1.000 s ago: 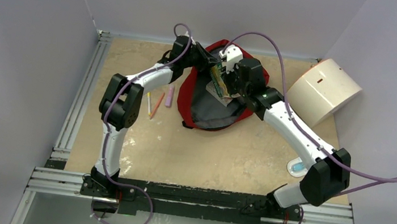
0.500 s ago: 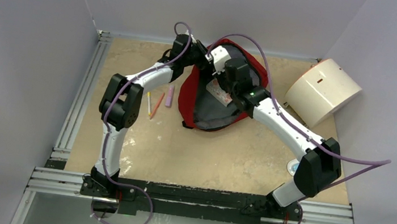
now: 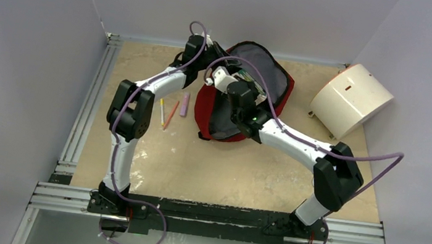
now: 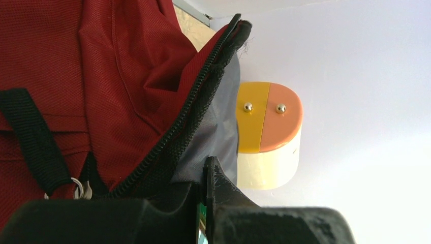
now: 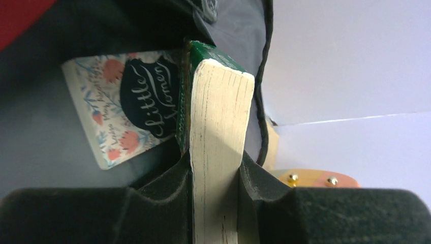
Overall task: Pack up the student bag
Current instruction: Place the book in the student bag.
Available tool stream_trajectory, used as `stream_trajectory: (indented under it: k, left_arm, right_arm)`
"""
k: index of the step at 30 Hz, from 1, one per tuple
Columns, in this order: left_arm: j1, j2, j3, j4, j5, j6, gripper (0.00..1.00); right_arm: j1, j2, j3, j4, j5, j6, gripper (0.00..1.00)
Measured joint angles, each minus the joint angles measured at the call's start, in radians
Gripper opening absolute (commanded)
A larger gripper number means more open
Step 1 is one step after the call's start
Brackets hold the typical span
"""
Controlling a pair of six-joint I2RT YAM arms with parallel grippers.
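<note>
three pens [image 3: 171, 109] lie by the student bag [image 4: 101, 76]; left tool [image 4: 206, 170] seemingly pinches it, right tool [image 5: 216, 170] clamps book [image 5: 221, 101]

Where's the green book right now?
In the right wrist view, the green book is clamped in the right gripper, at the student bag's opening, beside the Little Women book.

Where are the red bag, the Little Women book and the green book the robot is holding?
student bag [image 4: 101, 61], left wrist view, on its red outer fabric.
Little Women book [image 5: 142, 99], right wrist view, on its cover's dark title patch.
green book [image 5: 219, 137], right wrist view, on its cream page edge.
</note>
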Motion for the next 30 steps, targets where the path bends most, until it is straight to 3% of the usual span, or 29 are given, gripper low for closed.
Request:
stream_trajectory:
  k: [13, 21, 30]
  left_arm:
    - [0.079, 0.044, 0.002, 0.013, 0.2, 0.077, 0.0]
    - [0.083, 0.076, 0.021, 0.003, 0.256, 0.129, 0.0]
    - [0.093, 0.079, 0.023, -0.028, 0.275, 0.163, 0.0]
  right_arm:
    - [0.005, 0.116, -0.169, 0.438, 0.145, -0.323, 0.0]
    - [0.005, 0.248, -0.308, 0.877, 0.178, -0.576, 0.0]
    - [0.001, 0.341, -0.314, 1.02, 0.172, -0.625, 0.0]
